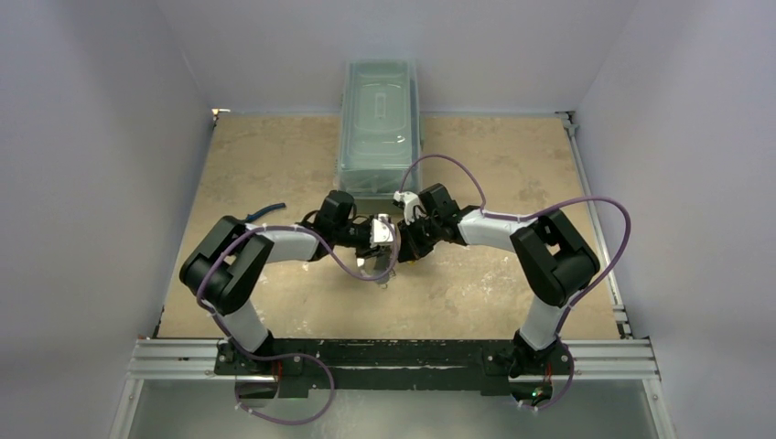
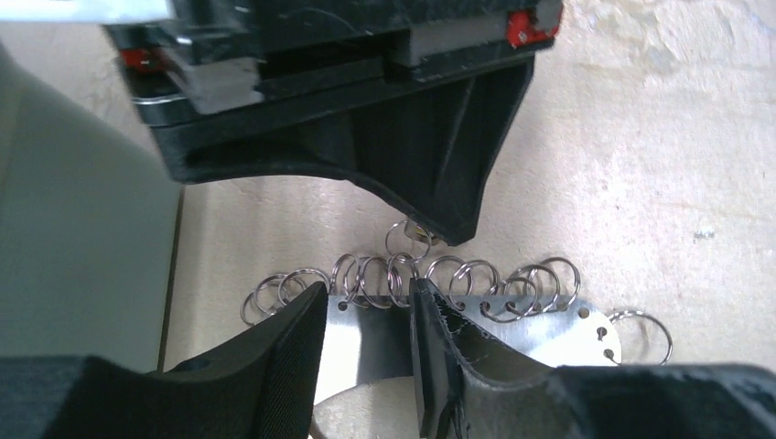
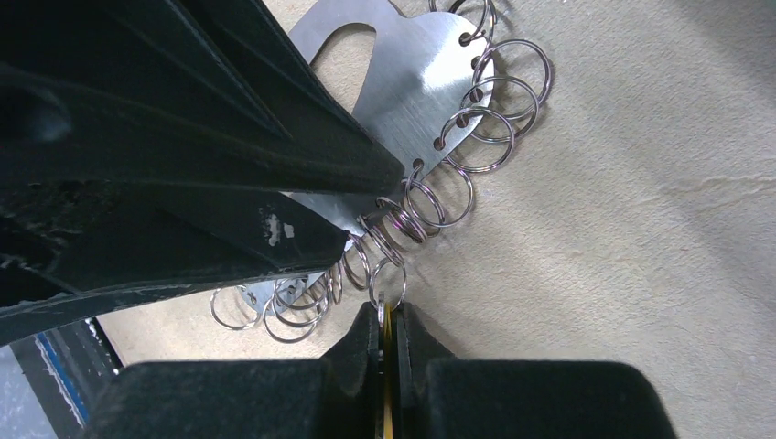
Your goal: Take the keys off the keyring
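The keyring [image 2: 540, 334] is a flat silvery plate with a cut-out and edge holes carrying several small split rings [image 2: 366, 274]. My left gripper [image 2: 366, 293] is closing on it just above the table; it also shows in the top view [image 1: 384, 232] and the right wrist view [image 3: 403, 82]. My right gripper [image 3: 390, 311] is shut on a thin yellow-edged key [image 3: 387, 366] that hangs from one split ring [image 3: 389, 279] on the plate. The right gripper's tip [image 2: 448, 229] meets the rings from above. The silvery keys are not in view.
A clear lidded plastic bin [image 1: 380, 123] stands at the back centre of the tan table [image 1: 549, 165]. A blue-handled tool [image 1: 265, 212] lies behind the left arm. Both arms meet at the table's middle [image 1: 393, 238].
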`<action>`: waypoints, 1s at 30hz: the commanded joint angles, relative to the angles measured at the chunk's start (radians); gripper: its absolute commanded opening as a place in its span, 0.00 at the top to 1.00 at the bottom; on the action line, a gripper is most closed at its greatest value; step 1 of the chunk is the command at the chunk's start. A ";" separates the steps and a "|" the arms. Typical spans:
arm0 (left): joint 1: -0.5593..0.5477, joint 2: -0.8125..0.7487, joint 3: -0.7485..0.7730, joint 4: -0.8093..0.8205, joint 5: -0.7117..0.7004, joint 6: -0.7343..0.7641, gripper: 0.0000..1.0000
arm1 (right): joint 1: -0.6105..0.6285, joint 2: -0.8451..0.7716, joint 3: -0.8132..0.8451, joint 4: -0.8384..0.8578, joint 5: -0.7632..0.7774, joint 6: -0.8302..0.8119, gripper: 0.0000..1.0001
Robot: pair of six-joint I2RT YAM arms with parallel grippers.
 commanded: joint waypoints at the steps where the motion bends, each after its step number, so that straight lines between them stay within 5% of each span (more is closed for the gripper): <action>1: 0.005 0.027 0.060 -0.136 0.080 0.142 0.63 | -0.007 -0.023 -0.017 -0.029 0.000 0.025 1.00; 30: -0.011 0.068 0.168 -0.244 0.123 0.227 0.72 | -0.006 -0.039 -0.026 -0.029 0.013 0.023 1.00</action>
